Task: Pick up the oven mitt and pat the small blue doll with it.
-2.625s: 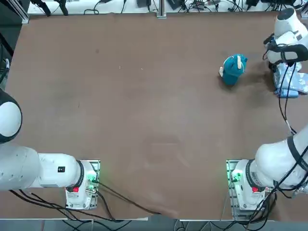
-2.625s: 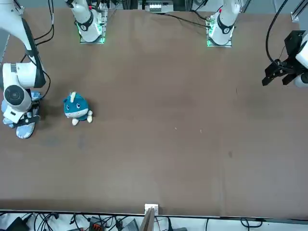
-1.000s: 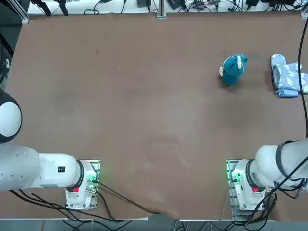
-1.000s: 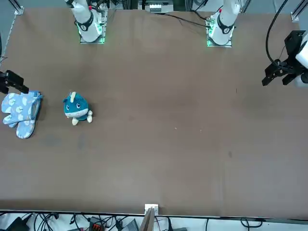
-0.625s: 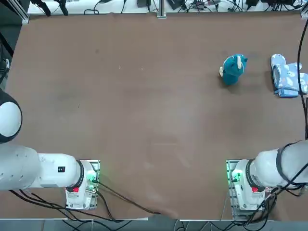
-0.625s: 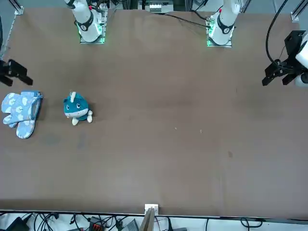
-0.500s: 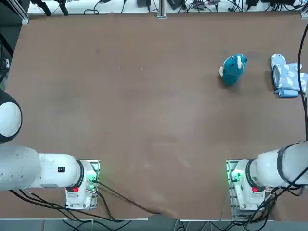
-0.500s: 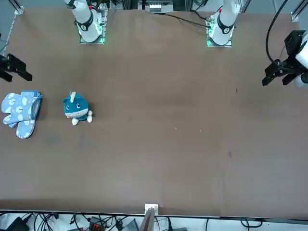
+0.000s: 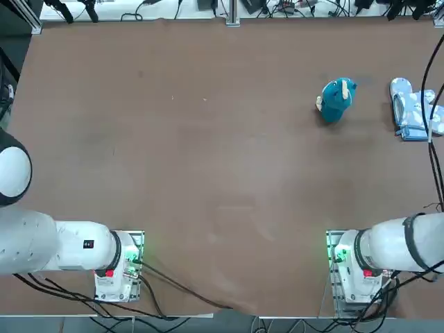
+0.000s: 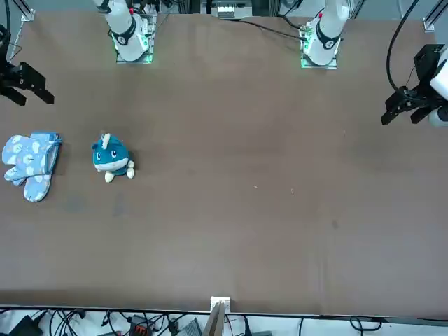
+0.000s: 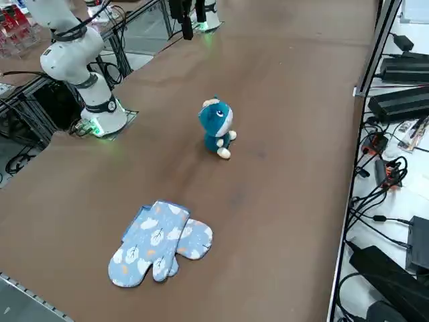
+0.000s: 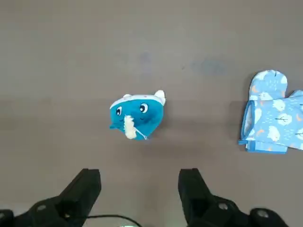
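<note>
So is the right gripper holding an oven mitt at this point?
No: the right gripper is open and empty above the table, and the oven mitt lies flat beside the small blue doll.

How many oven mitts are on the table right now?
2. Both oven mitts lie stacked and overlapping near the table's right edge, to the right of the small blue doll and apart from it. The right gripper hangs open above the table, holding neither. None seem hidden elsewhere.
</note>
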`<state>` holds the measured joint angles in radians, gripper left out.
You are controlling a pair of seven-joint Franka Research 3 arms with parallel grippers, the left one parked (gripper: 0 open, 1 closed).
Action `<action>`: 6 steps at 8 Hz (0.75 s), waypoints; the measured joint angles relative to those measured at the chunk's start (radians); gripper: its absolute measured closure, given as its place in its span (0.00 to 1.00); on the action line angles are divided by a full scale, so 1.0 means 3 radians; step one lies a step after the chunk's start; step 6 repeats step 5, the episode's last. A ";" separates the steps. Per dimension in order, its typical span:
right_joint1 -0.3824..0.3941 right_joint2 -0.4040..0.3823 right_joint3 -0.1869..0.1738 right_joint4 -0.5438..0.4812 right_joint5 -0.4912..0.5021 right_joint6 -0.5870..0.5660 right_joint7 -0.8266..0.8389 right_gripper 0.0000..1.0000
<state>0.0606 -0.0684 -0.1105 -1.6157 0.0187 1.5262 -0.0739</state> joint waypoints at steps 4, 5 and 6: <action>0.0043 -0.0008 0.0000 -0.0023 -0.0085 0.0087 0.0002 0.00; 0.0045 -0.0008 0.0000 -0.0022 -0.0085 0.0089 0.0002 0.00; 0.0045 -0.0008 0.0000 -0.0022 -0.0085 0.0089 0.0002 0.00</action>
